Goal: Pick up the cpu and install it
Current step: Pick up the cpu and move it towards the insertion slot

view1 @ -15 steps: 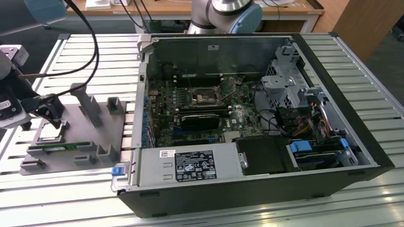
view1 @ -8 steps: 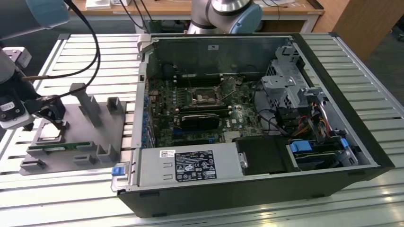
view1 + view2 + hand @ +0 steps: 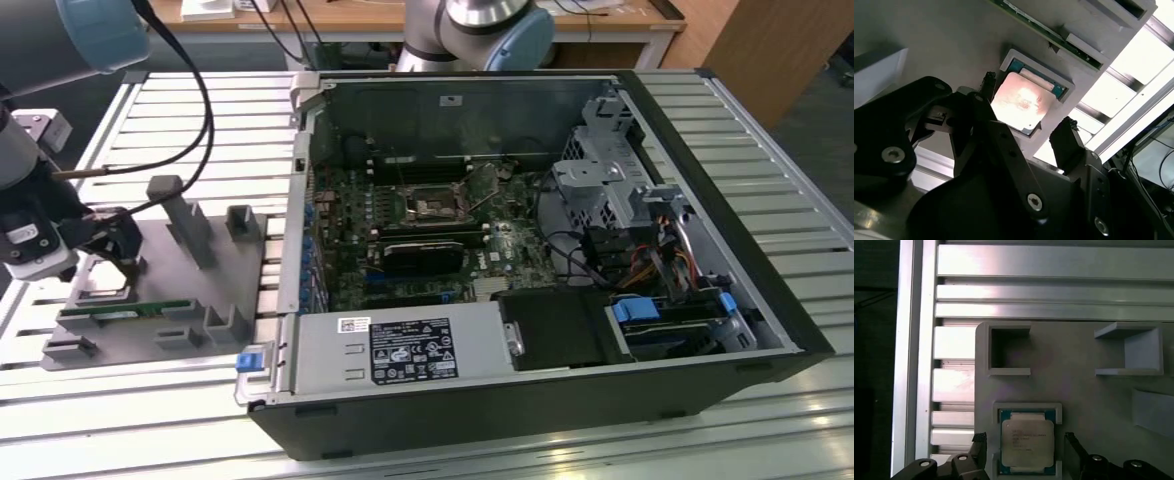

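The cpu (image 3: pixel 1027 442) is a square chip with a silvery top. It lies flat in a shallow framed pocket of the grey fixture plate (image 3: pixel 1079 385), and it shows in the second wrist view too (image 3: pixel 1021 102). My gripper (image 3: pixel 1025 447) hovers right over it, open. One dark fingertip (image 3: pixel 980 445) stands off each side of the chip with a gap, the other (image 3: pixel 1071 442) opposite. In the exterior view the gripper (image 3: pixel 114 245) hangs above the plate (image 3: pixel 160 290) at the exterior view's left. The motherboard socket (image 3: pixel 434 208) sits inside the open computer case (image 3: pixel 534 260).
A green memory stick (image 3: pixel 127 312) lies in a slot on the plate near the gripper. Grey upright posts (image 3: pixel 187 225) stand on the plate beside it. Black cables (image 3: pixel 200 90) hang from the arm. The slatted metal table (image 3: pixel 774 150) carries everything.
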`<action>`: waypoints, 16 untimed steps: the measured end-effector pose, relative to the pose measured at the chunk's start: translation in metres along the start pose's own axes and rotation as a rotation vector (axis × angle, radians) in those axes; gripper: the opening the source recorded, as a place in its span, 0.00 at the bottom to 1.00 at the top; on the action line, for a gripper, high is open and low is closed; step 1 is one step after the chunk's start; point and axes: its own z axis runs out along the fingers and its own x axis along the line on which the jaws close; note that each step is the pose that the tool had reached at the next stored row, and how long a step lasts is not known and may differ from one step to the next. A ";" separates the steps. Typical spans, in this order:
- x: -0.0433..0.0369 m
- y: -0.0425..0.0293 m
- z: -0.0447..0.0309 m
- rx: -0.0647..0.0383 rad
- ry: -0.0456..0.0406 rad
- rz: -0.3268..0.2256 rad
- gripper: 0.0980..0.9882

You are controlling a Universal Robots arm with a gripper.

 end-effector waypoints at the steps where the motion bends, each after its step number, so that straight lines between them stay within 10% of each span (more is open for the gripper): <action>1: 0.0000 0.0001 0.0011 0.000 -0.0006 0.000 0.69; 16: 0.0001 0.0023 0.0110 0.000 -0.0070 -0.001 0.60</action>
